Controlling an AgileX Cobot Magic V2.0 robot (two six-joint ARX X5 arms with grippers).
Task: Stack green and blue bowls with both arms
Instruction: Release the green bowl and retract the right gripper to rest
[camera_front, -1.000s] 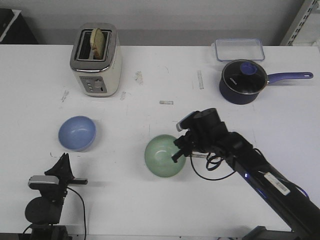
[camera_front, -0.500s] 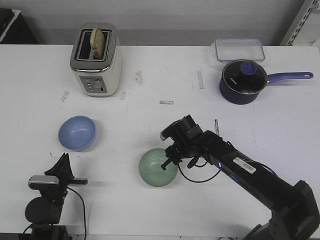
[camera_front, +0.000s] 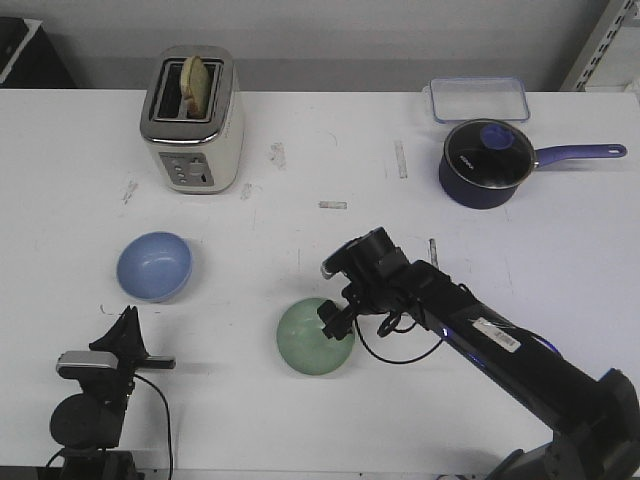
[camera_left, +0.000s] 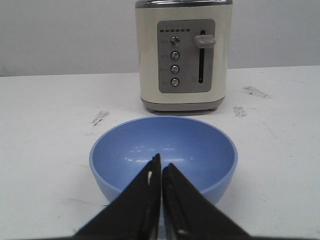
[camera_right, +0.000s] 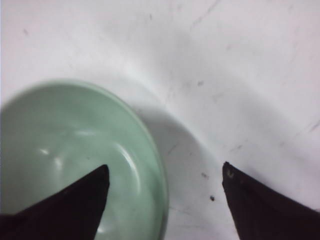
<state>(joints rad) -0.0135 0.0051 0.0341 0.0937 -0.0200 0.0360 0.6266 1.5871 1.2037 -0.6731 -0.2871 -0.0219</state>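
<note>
1. I see the pale mint green round smooth bowl (camera_front: 314, 336) sitting upright on the white worktop (camera_front: 300, 120), a little toward 6 o'clock from the worktop's middle in the front view.
2. My right gripper (camera_front: 331, 319) is at that bowl's rim on the 2 o'clock side. In the right wrist view its fingers (camera_right: 70, 197) are spread wide, one black tip over the inside of the green bowl (camera_right: 75, 160), the other out over bare worktop, so the rim lies between them. I cannot tell whether either tip touches the bowl.
3. The periwinkle blue round smooth bowl (camera_front: 154, 266) stands upright at about 9 o'clock from the green one, well apart from it.
4. My left gripper (camera_left: 161, 172) is parked near the worktop's 6 o'clock edge on the left, at 6 o'clock from the blue bowl (camera_left: 163, 155). Its fingers (camera_left: 145, 200) are pressed together with only a thin slit between them, gripping nothing, and they point at that bowl's near wall.
5. Behind the blue bowl, toward 12 o'clock, stands a cream and chrome two-slot toaster (camera_front: 191, 120) with a slice of bread (camera_front: 198, 84) in it.
6. Far off at 1 o'clock from the green bowl is a dark navy saucepan with a glass lid and purple handle (camera_front: 486, 163), and just beyond it a clear rectangular plastic container (camera_front: 478, 99).
</note>
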